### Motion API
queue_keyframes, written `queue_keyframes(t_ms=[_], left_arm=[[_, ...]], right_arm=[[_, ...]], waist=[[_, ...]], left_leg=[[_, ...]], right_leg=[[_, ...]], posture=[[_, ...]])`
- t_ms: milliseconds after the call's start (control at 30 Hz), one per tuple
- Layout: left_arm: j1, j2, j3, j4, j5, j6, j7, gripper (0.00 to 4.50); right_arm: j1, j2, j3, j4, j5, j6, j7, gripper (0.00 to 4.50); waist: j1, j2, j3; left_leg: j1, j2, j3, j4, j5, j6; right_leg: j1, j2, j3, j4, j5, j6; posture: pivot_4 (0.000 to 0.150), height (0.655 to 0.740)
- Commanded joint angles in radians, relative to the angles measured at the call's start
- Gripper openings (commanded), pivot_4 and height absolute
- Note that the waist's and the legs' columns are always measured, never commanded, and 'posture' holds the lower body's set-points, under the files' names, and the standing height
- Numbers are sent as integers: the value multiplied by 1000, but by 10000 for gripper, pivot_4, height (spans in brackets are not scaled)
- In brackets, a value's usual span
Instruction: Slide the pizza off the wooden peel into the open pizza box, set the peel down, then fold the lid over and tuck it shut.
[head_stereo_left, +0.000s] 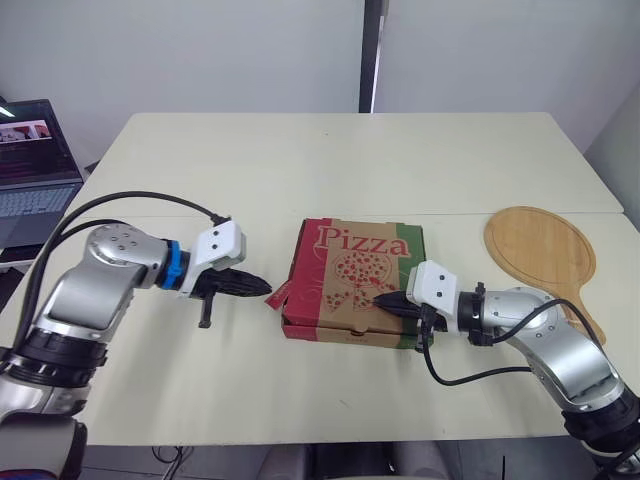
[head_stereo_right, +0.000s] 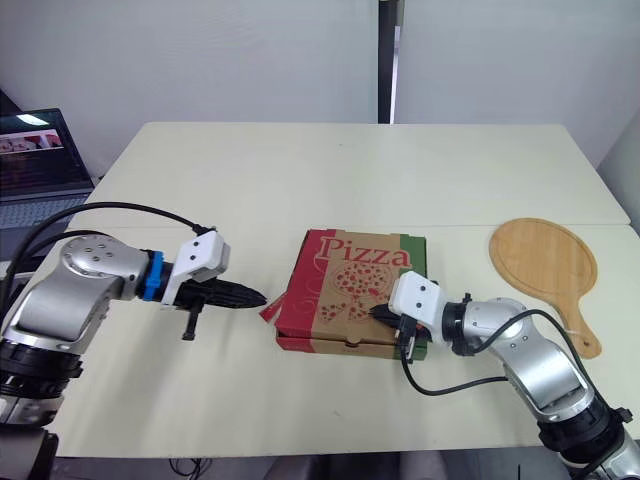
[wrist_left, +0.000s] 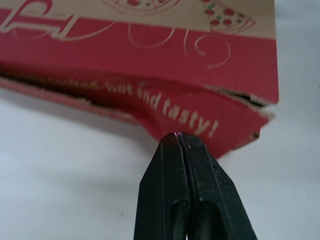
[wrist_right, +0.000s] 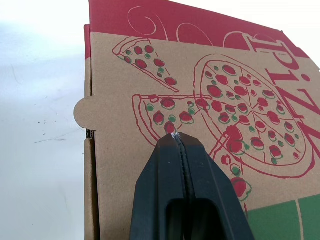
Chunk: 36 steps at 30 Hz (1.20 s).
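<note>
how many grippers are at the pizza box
2. The left gripper, shut, meets the red side flap at the left edge of the pizza box; the right gripper, shut, sits over its lid, front right.

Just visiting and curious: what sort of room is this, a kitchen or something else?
Probably an office or lab, not a kitchen: plain white walls, a large pale table, and an open laptop beside it. The pizza box and wooden peel look like practice props.
</note>
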<state>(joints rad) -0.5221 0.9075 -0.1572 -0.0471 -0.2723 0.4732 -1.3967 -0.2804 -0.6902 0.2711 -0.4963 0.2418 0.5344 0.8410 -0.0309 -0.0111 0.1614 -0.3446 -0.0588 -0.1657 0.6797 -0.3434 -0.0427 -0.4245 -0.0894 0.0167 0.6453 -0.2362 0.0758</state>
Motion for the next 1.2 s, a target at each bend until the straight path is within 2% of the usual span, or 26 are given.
queue_keyframes(t_ms=[33,300,800,1200], left_arm=[[-25,-13,-23,-32,2,-5,-3,0],[-45,-60,-55,-31,22,-24,12,0],[-82,-124,-21,-44,7,8,74,0],[-53,-73,-42,15,89,-130,76,0]], right_arm=[[-10,2,7,-12,-3,-1,13,303],[-32,4,-4,-26,12,13,24,303],[-68,1,-7,-10,19,11,51,303],[-85,-6,-4,5,10,3,86,303]], waist=[[0,0,0],[4,0,0],[6,0,0],[4,0,0]], left_leg=[[0,0,0,0,0,0],[0,0,0,0,0,0],[0,-1,0,0,0,0],[0,0,0,0,0,0]], right_leg=[[0,0,0,0,0,0],[0,0,0,0,0,0],[1,0,0,0,0,0],[0,0,0,0,0,0]], posture=[[1500,7400],[1500,7400],[1500,7400],[1500,7400]])
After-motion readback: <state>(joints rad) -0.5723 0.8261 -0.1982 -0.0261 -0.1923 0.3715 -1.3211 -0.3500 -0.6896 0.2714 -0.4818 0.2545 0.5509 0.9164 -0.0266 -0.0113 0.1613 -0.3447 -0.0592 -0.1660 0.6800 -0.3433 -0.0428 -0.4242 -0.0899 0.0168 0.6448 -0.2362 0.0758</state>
